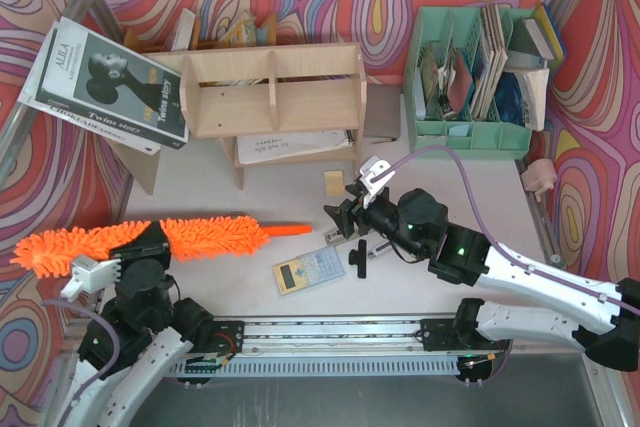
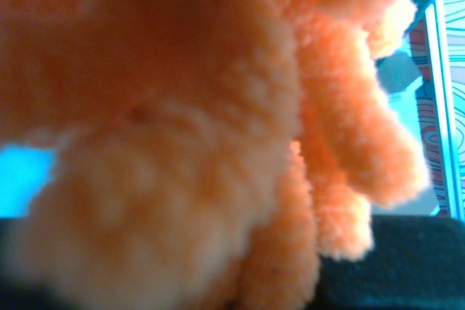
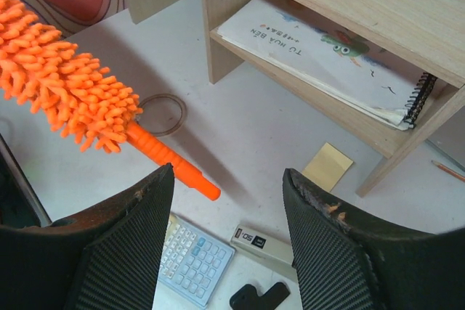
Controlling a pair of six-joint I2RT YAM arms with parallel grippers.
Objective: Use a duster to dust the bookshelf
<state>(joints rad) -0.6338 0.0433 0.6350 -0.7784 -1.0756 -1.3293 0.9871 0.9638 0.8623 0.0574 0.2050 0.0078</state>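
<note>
One plywood bookshelf (image 1: 272, 97), one orange duster (image 1: 200, 235), one calculator (image 1: 308, 270), one mint-green file organiser (image 1: 470, 135), one spiral-bound notebook (image 3: 327, 56), one thin ring (image 3: 163, 112), one yellow note pad (image 3: 327, 167), two grippers, the left gripper (image 1: 148, 240) and the right gripper (image 1: 338, 219).

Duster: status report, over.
Left hand shut on duster, fluffy end. Right hand open, empty, just short of handle tip. Shelf beyond, not yet reached; calculator by right hand.
</note>
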